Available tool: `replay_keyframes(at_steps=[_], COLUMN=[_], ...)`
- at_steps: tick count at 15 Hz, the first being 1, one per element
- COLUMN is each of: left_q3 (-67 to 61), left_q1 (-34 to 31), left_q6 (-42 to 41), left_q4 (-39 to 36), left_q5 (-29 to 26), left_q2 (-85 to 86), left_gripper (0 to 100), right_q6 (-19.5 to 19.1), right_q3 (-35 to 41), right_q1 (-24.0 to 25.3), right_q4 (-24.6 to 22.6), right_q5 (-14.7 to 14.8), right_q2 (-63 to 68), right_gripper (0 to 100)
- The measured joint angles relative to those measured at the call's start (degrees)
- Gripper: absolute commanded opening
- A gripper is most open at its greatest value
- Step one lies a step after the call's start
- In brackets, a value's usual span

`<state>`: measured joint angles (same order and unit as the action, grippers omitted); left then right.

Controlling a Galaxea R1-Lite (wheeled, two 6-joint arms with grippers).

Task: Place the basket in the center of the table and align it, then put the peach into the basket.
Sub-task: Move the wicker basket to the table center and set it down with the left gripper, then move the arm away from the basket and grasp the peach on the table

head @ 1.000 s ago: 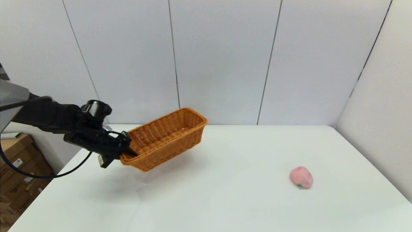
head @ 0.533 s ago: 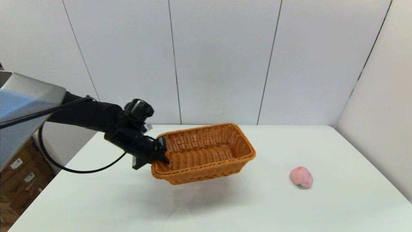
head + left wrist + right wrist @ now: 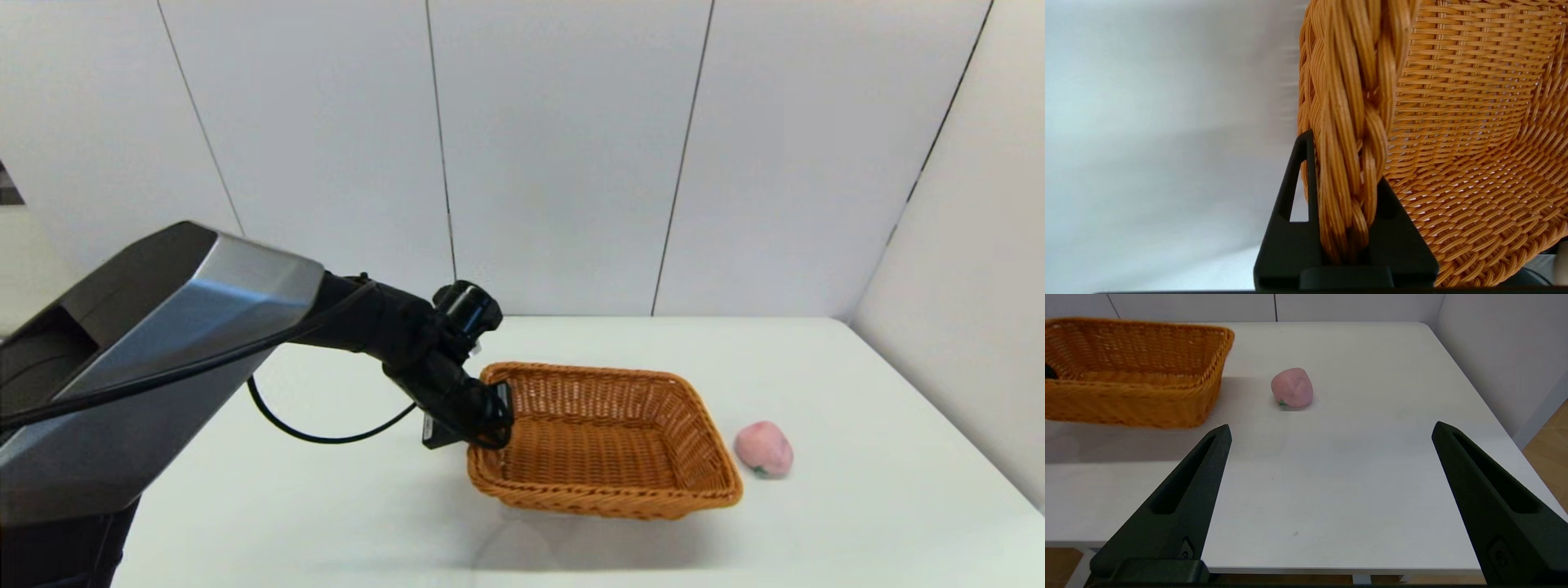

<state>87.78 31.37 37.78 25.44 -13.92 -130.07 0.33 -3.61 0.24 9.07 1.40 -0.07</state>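
Now the left gripper (image 3: 488, 425), clamped on the basket (image 3: 608, 441) rim, has carried it rightward to mid-table (image 3: 857, 523) beside the unmoved peach (image 3: 764, 448); right gripper (image 3: 1331, 502) gapes wide, parked.

The head camera looks forward and down from above the desk (image 3: 857, 523), taking in its far edge and the wall panels. The left wrist camera sits right against the wicker basket (image 3: 1474, 122), its braided rim running down the middle of the view. The right wrist camera is held off the near edge of the desk, facing across it. Head and right wrist views share the basket, the peach (image 3: 1292, 387) and the desk's right side.
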Motion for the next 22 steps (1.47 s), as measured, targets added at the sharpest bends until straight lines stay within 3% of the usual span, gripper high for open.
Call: replay_keyframes(at_steps=[5, 6, 15, 22], left_q3=[-0.2, -0.1, 2.3, 5.2], left_q1=[-0.8, -0.9, -1.5, -9.1], left_q6=[-0.2, 0.0, -0.6, -9.7], left_q4=[1.8, 1.9, 3.5, 17.2], left_q5=[0.1, 0.1, 1.9, 7.2], left_q2=[-1.2, -1.2, 2.8, 19.5], left_gripper=[0, 100, 100, 100], right_q6=[0.0, 0.0, 0.0, 0.0], right_q3=[0.0, 0.0, 0.0, 0.0], right_q1=[0.0, 0.0, 0.0, 0.0], right_q4=[0.0, 0.0, 0.0, 0.0], right_q5=[-0.1, 0.0, 0.0, -0.1], right_q2=[0.0, 0.0, 0.0, 0.0], right_gripper=[100, 100, 100, 100])
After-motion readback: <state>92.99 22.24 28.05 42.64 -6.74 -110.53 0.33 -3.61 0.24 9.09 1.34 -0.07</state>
